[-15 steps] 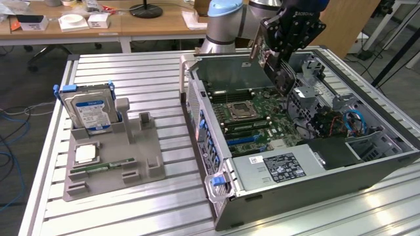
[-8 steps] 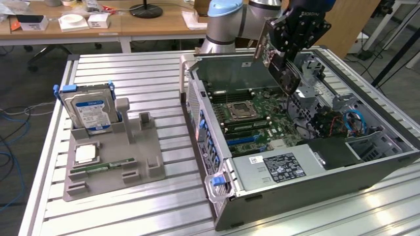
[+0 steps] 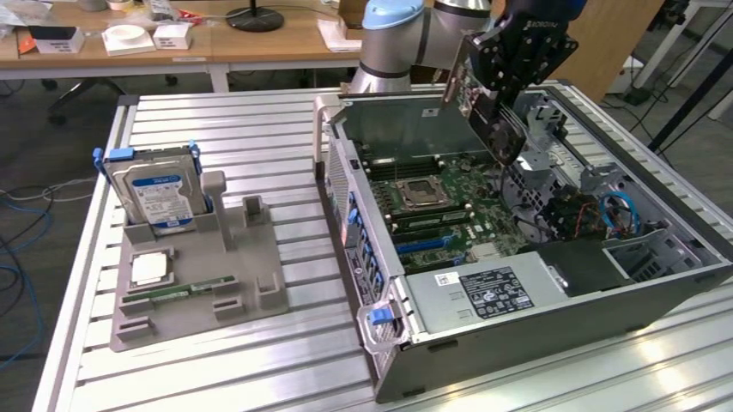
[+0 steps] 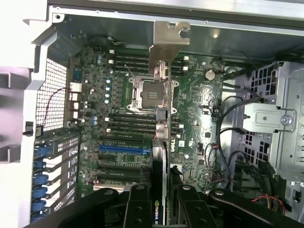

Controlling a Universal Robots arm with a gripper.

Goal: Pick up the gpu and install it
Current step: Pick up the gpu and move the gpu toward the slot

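Got the gpu (image 3: 505,133) clamped in the pincer (image 3: 495,81), hanging over the motherboard (image 3: 458,206) in the open case (image 3: 481,360), not slotted in yet.

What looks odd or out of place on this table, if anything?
Nothing looks broken or spilled. The one odd sight is the gpu: it hangs in mid-air over the open computer case, clamped in the gripper rather than seated on the motherboard. The hard drive stands upright in its grey holder.
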